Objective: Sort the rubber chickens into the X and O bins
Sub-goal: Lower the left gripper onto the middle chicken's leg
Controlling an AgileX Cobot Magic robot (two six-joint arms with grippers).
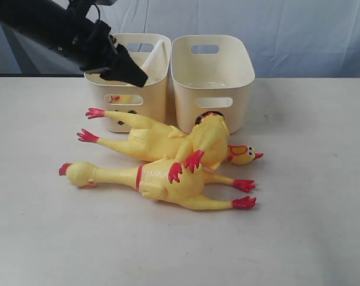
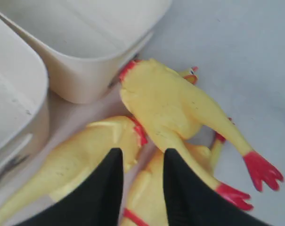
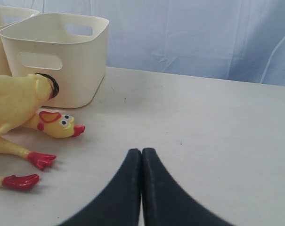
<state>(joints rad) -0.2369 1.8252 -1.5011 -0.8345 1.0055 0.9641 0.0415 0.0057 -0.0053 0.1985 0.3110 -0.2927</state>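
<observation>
table: pale top under both claws; everything stands or lies on it.
backdrop: light blue cloth behind the bins, far beyond both claws.
O bin: cream tub with oval handle cutouts, the right one of two tubs standing just beside each other. A black ring on its front wall is half hidden by a chicken. It stands beyond the left claw's tips and ahead of the right claw, well apart from it.
left bin: matching cream tub. The dark mark on its front is mostly covered, so I cannot read it. In the exterior view the left claw shows across its front rim.
front rubber chicken: long and flat on the table, head to the left, red feet to the right. It lies below the left claw, on the camera side of the pile.
rear rubber chicken: flat, lying the other way, with its feet near the left bin. It is below the left claw.
top rubber chicken: shorter, lying across the other two, one end against the O bin. It is well below the left claw's fingers.
small rubber chicken: only a yellow and red bit shows through the left bin's cutout; it is inside that bin.
left claw: raised over the pile, black fingers parted by a narrow gap, nothing between them.
right claw: raised over bare table, fingers pressed together, empty, well apart from the chickens.
</observation>
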